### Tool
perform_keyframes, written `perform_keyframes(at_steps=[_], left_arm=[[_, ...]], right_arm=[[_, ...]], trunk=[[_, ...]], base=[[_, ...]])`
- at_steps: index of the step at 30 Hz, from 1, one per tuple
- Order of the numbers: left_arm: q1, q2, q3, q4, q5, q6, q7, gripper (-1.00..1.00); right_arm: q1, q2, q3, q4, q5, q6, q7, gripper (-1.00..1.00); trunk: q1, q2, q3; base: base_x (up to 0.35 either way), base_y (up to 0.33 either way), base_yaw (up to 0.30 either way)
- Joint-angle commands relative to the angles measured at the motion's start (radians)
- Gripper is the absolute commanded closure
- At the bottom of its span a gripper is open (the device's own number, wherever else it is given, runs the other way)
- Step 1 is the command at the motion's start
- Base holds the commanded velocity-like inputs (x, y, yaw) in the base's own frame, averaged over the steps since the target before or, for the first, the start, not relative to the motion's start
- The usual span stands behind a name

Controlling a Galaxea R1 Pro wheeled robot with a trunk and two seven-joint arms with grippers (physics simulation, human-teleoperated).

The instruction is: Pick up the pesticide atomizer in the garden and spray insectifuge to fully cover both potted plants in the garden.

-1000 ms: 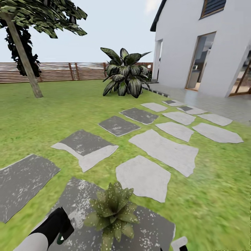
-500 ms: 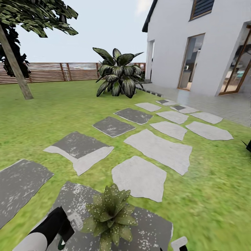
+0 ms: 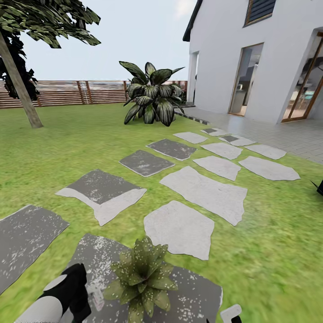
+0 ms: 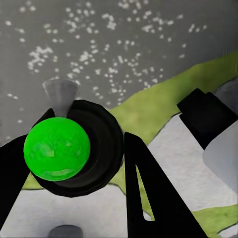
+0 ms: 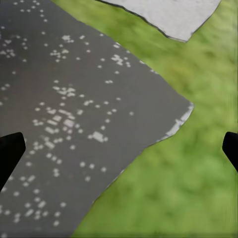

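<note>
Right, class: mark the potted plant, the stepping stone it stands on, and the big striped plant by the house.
potted plant (image 3: 142,274), head view, centre of the leaf rosette.
stepping stone (image 3: 197,296), head view, bare speckled grey surface beside the plant.
big striped plant (image 3: 152,96), head view, middle of its leaves.

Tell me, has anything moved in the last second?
The whole head view swung slightly, a camera move. The left pincer, gripping the dark spray bottle with the pale trigger head, turned in place near the small green rosette plant. The plant, the speckled grey stepping stone and the big striped-leaf plant stayed put.
</note>
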Motion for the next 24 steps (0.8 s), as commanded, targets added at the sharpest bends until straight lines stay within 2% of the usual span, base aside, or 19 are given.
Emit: perform_keyframes(at_steps=[1,8,14,17,19,24], left_arm=[[-0.002,0.000,0.006,-0.002,-0.004,0.012,-0.005,1.00],[-0.002,0.008,0.004,-0.047,-0.006,0.026,-0.001,1.00],[0.007,0.028,0.003,-0.090,-0.006,0.052,0.003,1.00],[0.009,0.026,0.002,-0.089,-0.006,0.051,0.033,1.00],[0.010,0.020,0.003,-0.077,-0.006,0.047,0.078,1.00],[0.015,0.014,0.007,-0.047,0.005,0.041,0.099,1.00]], right_arm=[[-0.001,0.000,-0.008,0.001,0.007,-0.004,0.002,-1.00],[-0.001,0.000,-0.008,0.001,0.007,-0.004,0.002,-1.00],[-0.001,0.000,-0.008,0.001,0.007,-0.004,0.002,-1.00],[-0.001,0.000,-0.008,0.001,0.007,-0.004,0.003,-1.00],[-0.001,0.000,-0.008,0.001,0.007,-0.004,0.003,-1.00],[-0.001,0.000,-0.008,0.001,0.007,-0.004,0.004,-1.00]], trunk=[[0.000,0.000,-0.001],[0.000,0.000,-0.001],[0.000,0.000,-0.001],[0.000,0.000,-0.001],[0.000,0.000,-0.001],[0.000,0.000,-0.001]], base=[[0.000,0.000,0.000],[0.000,0.000,0.000],[0.000,0.000,0.000],[0.000,0.000,0.000],[0.000,0.000,0.000],[0.000,0.000,0.000]])
